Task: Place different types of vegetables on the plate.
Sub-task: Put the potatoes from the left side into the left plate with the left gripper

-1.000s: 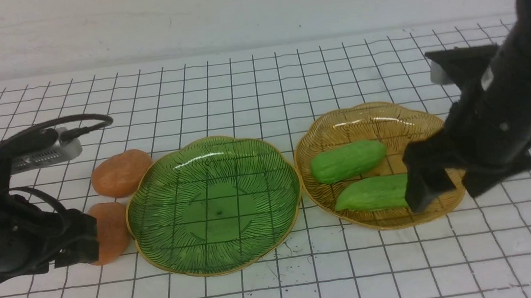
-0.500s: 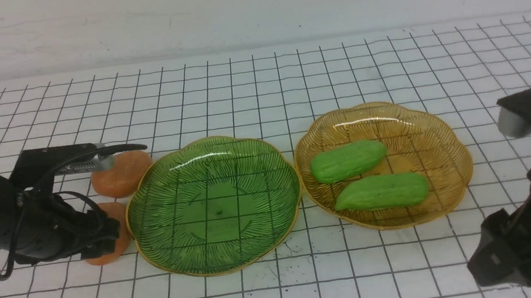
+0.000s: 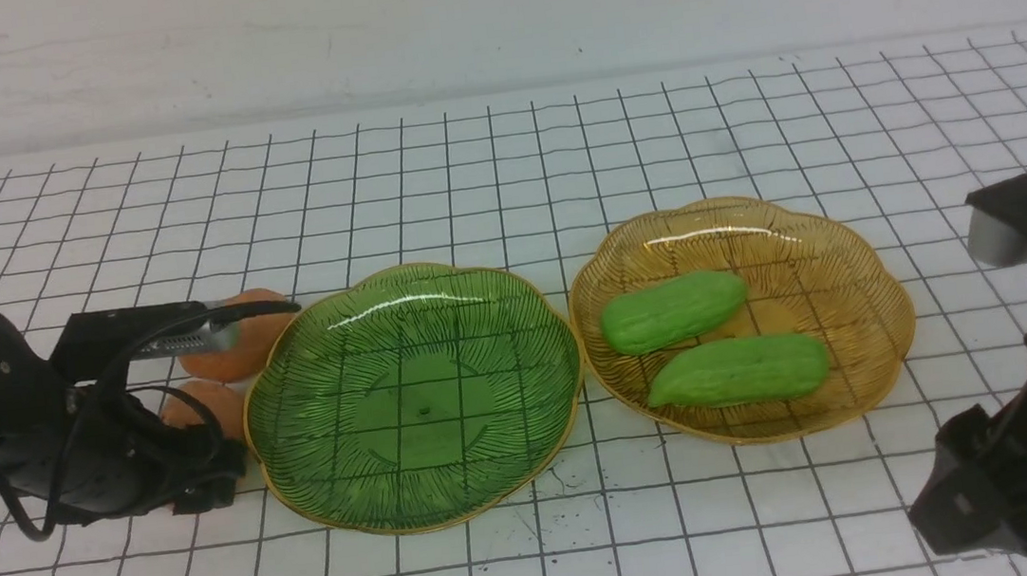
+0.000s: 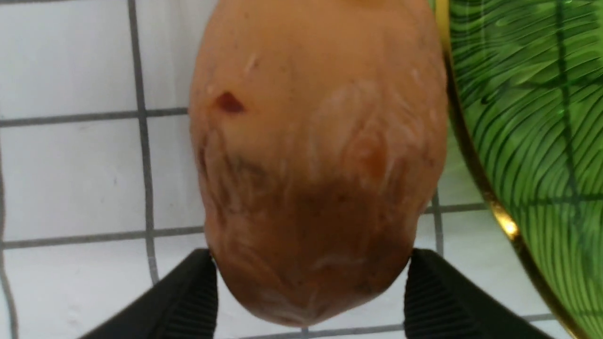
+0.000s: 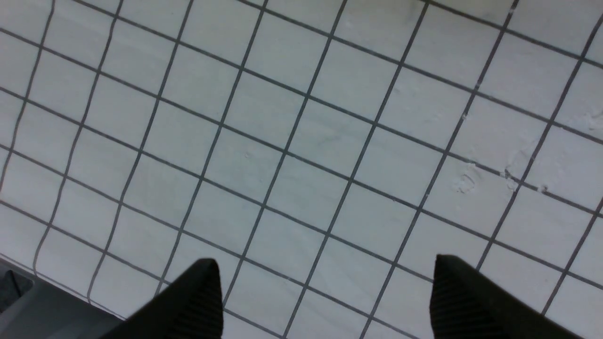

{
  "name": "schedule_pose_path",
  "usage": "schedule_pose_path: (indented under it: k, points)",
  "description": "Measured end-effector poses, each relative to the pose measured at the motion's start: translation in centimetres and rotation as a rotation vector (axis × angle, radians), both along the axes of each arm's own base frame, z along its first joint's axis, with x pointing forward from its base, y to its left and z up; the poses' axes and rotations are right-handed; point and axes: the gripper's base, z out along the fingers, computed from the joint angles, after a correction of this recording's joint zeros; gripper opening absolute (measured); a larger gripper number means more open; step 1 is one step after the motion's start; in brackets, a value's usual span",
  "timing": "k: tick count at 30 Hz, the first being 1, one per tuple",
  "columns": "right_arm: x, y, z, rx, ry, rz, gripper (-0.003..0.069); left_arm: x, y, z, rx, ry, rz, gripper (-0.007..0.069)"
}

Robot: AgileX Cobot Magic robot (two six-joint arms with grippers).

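Observation:
Two orange-brown potatoes lie left of the empty green plate [image 3: 411, 404]. The near potato [image 3: 200, 407] [image 4: 315, 155] has its end between the fingers of my left gripper [image 3: 208, 473] [image 4: 308, 259]. Both pads touch its sides and it rests on the table beside the plate's gold rim [image 4: 476, 160]. My left wrist partly covers the far potato [image 3: 254, 342]. Two light-green gourds [image 3: 673, 311] [image 3: 740, 371] lie side by side in the amber plate [image 3: 817, 266]. My right gripper [image 3: 985, 506] [image 5: 325, 268] hangs open over bare table at the front right, holding nothing.
The table is a white sheet with a black grid [image 3: 501, 165], and a white wall stands behind it. The two plates almost touch at the table's middle. The sheet's near edge [image 5: 28, 287] shows in the right wrist view.
My right arm has left the amber plate and pulled back to the front right, the gourds staying in the plate. My left gripper has moved in onto the near potato's end.

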Motion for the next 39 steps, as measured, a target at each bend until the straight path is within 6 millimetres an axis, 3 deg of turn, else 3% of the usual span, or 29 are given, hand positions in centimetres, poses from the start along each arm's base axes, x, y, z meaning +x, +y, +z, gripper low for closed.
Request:
schedule_pose_path:
  k: [2, 8, 11, 14, 16, 19, 20, 22, 26, 30, 37, 39]
  points:
    - [0.0, 0.0, 0.0, 0.000, 0.000, 0.000, 0.0536, 0.1, 0.0, -0.1, 0.000, 0.001, 0.000, 0.0414]
    - [0.0, 0.0, 0.0, 0.000, 0.000, 0.000, 0.0536, 0.0, 0.1, 0.1, 0.028, 0.004, -0.027, 0.0412]
    - [0.0, 0.0, 0.0, 0.000, 0.000, 0.000, 0.0536, -0.4, 0.3, 1.3, 0.063, 0.007, -0.064, 0.0412]
    - [0.0, 0.0, 0.0, 0.000, 0.000, 0.000, 0.0536, -1.0, 0.5, 4.8, 0.094, -0.017, -0.083, 0.0412]
    - [0.0, 0.0, 0.0, 0.000, 0.000, 0.000, 0.0536, -1.4, 0.3, 8.5, 0.084, -0.065, -0.072, 0.0412]
    - [0.0, 0.0, 0.0, 0.000, 0.000, 0.000, 0.0536, -1.6, -0.3, 10.3, 0.055, -0.086, -0.073, 0.0412]
    - [0.0, 0.0, 0.0, 0.000, 0.000, 0.000, 0.0536, -1.7, -1.8, 11.4, 0.002, -0.096, -0.092, 0.0412]
    - [0.0, 0.0, 0.0, 0.000, 0.000, 0.000, 0.0536, -1.7, -2.7, 11.5, -0.035, -0.091, -0.105, 0.0412]
    - [0.0, 0.0, 0.0, 0.000, -0.001, 0.005, 0.0536, -0.9, -7.0, 9.5, -0.112, -0.040, -0.196, 0.0412]
    - [0.0, 0.0, 0.0, -0.004, -0.005, 0.019, 0.0536, -0.2, -8.9, 7.4, -0.116, 0.003, -0.235, 0.0436]
    - [0.0, 0.0, 0.0, -0.007, -0.009, 0.032, 0.0536, 0.4, -9.1, 5.8, -0.119, 0.058, -0.206, 0.0669]
    - [0.0, 0.0, 0.0, -0.008, -0.009, 0.034, 0.0536, 0.6, -8.8, 6.1, -0.120, 0.051, -0.194, 0.0680]
